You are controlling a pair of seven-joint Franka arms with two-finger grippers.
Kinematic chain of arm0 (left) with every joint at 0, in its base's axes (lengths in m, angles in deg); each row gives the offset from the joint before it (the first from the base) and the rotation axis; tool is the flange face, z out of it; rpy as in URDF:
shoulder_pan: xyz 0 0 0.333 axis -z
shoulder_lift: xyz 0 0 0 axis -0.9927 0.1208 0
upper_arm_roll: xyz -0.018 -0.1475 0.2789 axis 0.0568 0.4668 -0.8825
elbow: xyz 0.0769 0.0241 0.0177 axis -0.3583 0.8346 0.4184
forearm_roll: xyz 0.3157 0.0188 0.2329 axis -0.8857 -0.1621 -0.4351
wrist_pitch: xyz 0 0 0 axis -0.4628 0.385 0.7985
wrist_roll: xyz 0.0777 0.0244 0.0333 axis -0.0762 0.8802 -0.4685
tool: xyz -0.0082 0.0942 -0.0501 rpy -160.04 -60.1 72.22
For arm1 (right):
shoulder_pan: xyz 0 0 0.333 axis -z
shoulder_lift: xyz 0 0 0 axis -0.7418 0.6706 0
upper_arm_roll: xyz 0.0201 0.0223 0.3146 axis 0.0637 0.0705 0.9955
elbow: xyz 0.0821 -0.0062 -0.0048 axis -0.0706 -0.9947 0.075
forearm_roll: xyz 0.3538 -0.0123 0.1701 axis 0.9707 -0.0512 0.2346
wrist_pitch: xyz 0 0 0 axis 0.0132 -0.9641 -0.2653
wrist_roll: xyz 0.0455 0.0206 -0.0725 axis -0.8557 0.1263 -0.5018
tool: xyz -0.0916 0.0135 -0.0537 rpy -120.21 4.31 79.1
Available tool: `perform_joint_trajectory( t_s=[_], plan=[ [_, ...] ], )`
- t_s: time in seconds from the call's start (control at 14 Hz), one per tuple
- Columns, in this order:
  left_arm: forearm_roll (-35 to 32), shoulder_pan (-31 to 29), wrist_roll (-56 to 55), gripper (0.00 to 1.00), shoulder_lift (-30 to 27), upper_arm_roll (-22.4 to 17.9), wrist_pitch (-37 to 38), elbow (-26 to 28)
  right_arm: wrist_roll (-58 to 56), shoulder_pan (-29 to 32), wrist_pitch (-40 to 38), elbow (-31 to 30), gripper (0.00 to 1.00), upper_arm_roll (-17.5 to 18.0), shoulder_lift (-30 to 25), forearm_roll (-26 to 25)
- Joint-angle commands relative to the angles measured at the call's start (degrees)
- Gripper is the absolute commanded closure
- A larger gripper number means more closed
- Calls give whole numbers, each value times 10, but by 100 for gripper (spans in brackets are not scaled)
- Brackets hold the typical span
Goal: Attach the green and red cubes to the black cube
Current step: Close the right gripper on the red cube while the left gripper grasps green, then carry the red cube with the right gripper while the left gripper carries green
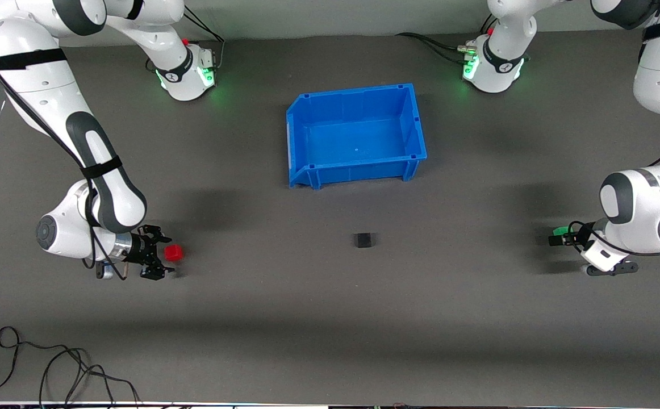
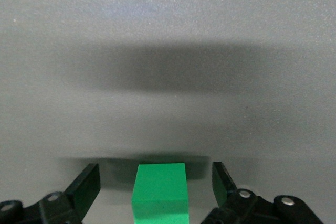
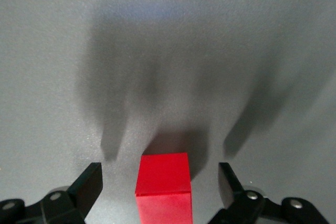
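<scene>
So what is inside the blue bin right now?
Nothing shows inside the blue bin; its floor is bare. The black cube lies outside it, nearer the camera. The wall nearest the camera hides a thin strip of floor.

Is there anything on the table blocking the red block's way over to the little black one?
Nothing visible does. The red cube sits between the right hand's open fingers, and bare table runs from it to the black cube. The blue bin lies farther from the camera, off that line.
</scene>
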Motion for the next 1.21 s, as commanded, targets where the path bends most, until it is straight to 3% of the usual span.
perform_joint_trajectory(
  t_s=[0.0, 0.21, 0.36, 0.5, 0.71, 0.86, 1.0, 1.07, 1.14],
  plan=[
    [-3, -6, -11, 8, -23, 5, -3, 28, -16, -6, 3, 15, 40, -2, 8, 18],
    [-3, -6, -12, 8, -26, 5, -1, 33, -16, -5, 2, 17, 57, -2, 8, 18],
    [-3, -6, -12, 14, -31, 5, -4, 42, -16, -5, 1, 19, 68, -2, 8, 18],
    [-3, -6, -11, 20, -33, 5, -6, 43, -16, -6, 0, 24, 69, -2, 7, 18],
    [-3, -6, -12, 50, -33, 5, -10, 43, -4, -12, -6, 30, 69, 0, -3, 18],
    [-3, -3, -34, 65, -33, 5, -7, 42, 30, -28, -35, 55, 69, 0, -5, 18],
    [-3, 4, -80, 92, -35, 7, -2, 40, 70, -49, -44, 72, 69, -1, -5, 18],
    [-2, 4, -120, 100, -37, 11, 0, 41, 91, -62, -44, 75, 69, -1, -5, 18],
    [-1, 5, -164, 100, -40, 14, 3, 41, 109, -73, -44, 80, 69, -1, -5, 18]
  ],
)
